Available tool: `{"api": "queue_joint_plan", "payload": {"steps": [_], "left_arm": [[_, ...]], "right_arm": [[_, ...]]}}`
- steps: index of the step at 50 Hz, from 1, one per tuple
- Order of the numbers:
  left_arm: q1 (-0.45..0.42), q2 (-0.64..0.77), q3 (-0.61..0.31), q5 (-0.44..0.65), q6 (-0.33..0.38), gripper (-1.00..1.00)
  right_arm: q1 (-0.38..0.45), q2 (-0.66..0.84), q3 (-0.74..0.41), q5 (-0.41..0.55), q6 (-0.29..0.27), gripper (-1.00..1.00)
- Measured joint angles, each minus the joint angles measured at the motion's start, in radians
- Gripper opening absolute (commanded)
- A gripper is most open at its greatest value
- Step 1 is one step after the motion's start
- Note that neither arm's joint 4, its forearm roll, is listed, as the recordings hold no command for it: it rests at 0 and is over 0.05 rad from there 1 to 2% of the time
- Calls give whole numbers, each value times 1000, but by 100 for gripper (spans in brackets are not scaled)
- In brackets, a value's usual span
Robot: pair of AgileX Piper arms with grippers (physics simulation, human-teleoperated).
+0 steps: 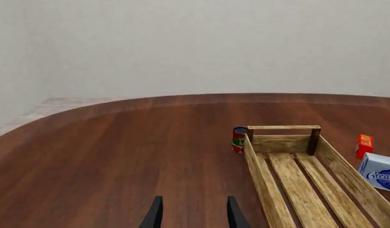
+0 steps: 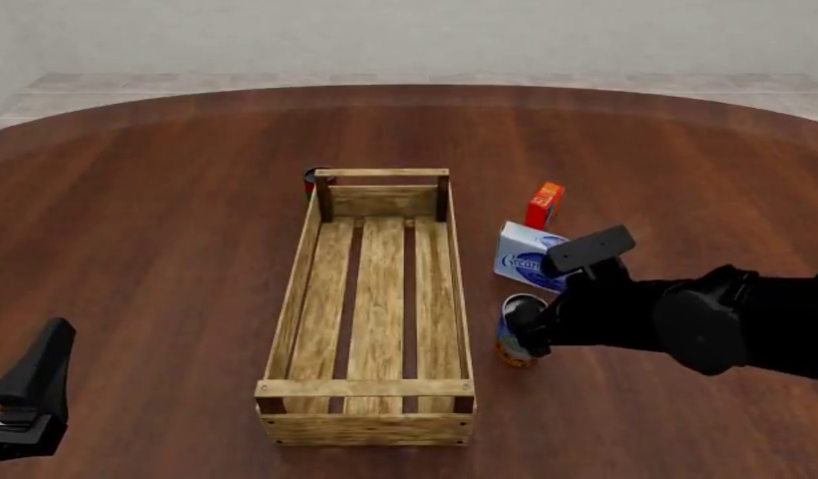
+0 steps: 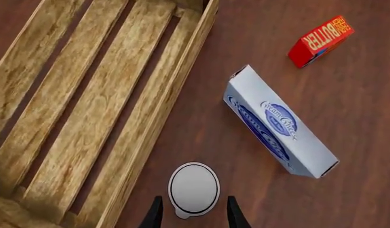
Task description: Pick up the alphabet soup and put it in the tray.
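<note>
The alphabet soup [image 2: 512,353] stands upright on the table just right of the tray [image 2: 297,289], near its front end. In the right wrist view its silvery-white top [image 3: 193,186] lies between my open fingers, beside the tray's wall [image 3: 172,102]. My right gripper [image 2: 525,322] hangs open over the can, and I cannot tell whether the fingers touch it. My left gripper [image 2: 34,387] is at the table's front left, far from the can. It is open and empty in the left wrist view [image 1: 193,218]. The tray [image 1: 258,166] holds nothing.
A blue-and-white cream cheese box [image 2: 527,257] lies just behind the soup, and a red butter box [image 2: 544,206] stands beyond it. A red and green can with a dark top [image 2: 310,178] stands at the tray's far left corner. The table's curved far edge [image 2: 409,88] runs along the back.
</note>
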Motion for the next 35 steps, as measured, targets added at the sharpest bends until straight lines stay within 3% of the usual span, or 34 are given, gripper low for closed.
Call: {"api": "queue_joint_plan", "payload": {"steps": [35], "left_arm": [[0, 0, 0, 0, 0, 100]], "right_arm": [[-4, 107, -21, -40, -8, 100]]}}
